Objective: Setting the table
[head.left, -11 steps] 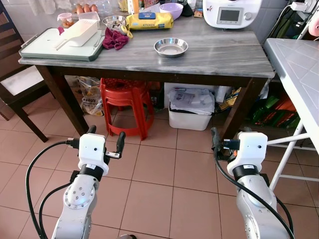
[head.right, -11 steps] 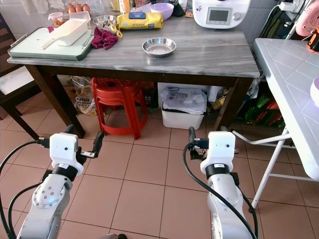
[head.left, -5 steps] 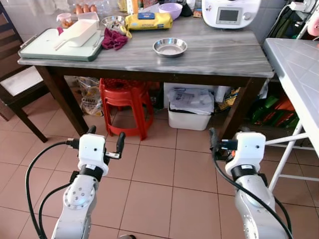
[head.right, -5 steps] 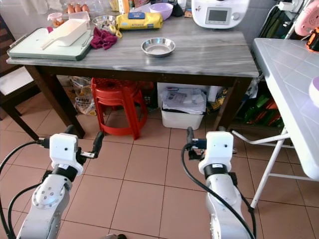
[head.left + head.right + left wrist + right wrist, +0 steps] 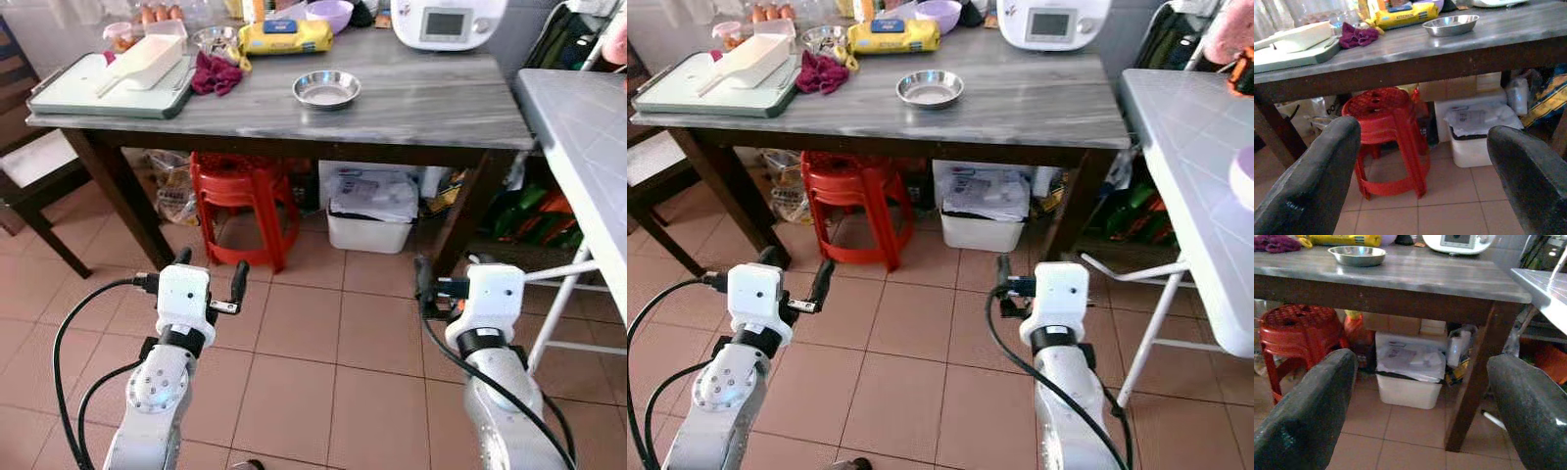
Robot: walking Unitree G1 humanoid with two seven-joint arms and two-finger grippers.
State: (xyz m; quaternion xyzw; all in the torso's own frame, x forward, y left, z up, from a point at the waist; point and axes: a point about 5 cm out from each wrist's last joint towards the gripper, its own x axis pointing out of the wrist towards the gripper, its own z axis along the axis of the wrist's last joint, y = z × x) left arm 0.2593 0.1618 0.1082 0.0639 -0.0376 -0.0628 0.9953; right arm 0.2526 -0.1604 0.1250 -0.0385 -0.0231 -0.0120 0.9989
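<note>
Steel bowl (image 5: 326, 89) sits on the grey tabletop (image 5: 421, 98), well beyond and slightly below both grippers' fingers. Left gripper (image 5: 208, 275) and right gripper (image 5: 1420, 401) hang over the floor tiles, fingers spread wide, holding nothing.

Head stereo downward toward table (image 5: 411, 103); low wrist views sharing red stool (image 5: 1388, 122).

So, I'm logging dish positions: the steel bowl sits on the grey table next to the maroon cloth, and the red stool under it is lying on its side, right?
Not quite. The red stool stands upright under the grey table, as the left wrist view shows. The steel bowl does sit near the maroon cloth.
</note>
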